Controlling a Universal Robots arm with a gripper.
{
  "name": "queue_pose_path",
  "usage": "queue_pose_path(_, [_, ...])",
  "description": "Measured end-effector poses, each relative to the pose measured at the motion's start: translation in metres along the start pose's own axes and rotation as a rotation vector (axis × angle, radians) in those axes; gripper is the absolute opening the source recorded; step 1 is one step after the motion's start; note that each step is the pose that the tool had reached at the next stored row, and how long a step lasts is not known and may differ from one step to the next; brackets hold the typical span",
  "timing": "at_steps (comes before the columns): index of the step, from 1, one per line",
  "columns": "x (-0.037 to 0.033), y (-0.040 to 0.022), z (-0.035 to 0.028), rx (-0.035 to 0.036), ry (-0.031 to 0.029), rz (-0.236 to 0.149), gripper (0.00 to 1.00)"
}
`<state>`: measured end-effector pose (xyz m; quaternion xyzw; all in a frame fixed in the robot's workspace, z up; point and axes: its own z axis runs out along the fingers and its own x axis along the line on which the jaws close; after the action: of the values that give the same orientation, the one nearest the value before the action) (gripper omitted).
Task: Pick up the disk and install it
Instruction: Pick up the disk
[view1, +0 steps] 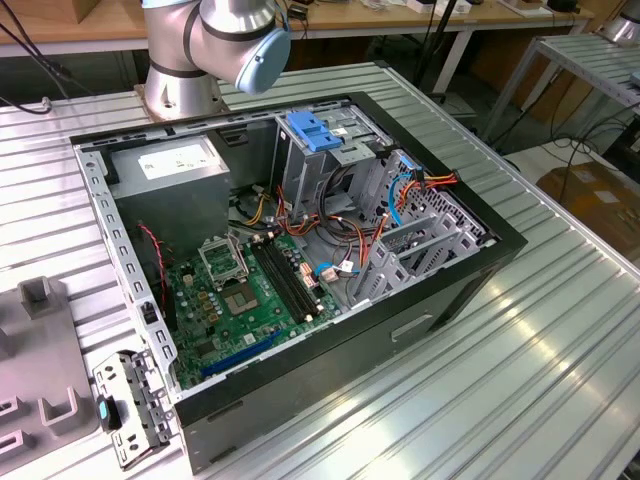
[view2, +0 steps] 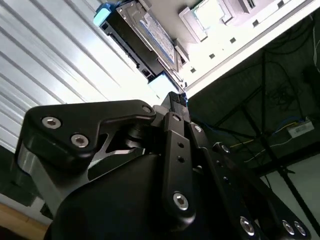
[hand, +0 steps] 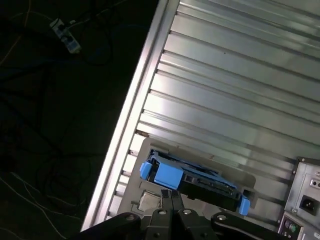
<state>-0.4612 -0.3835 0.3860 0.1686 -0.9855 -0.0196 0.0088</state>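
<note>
The computer case (view1: 460, 290) lies on the table (view1: 560, 380), with the motherboard (view1: 240, 300) inside it. In the exterior view the arm base (view1: 180, 85) stands behind it, and a bracket (view1: 135, 400) lies at its near corner. Beside what seems its rear, the disk (hand: 200, 186) rests on a plate (hand: 134, 192).

Open PC case (view1: 330, 372) on ribbed surface (view1: 520, 370): mobo (view1: 250, 295) near, PSU (view1: 172, 178) behind it, blue latch (view1: 314, 132) far; loose bracket (view1: 132, 412) at the exterior view's near left.

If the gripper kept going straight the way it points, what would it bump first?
Probably the disk, right ahead of the gripper in the first wrist view; depth is unclear, they may already touch.
</note>
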Motion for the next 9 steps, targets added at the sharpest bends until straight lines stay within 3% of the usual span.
queue_pose_path(9, [0.0000,0.0000,0.0000,0.0018,0.0065,-0.152,0.11])
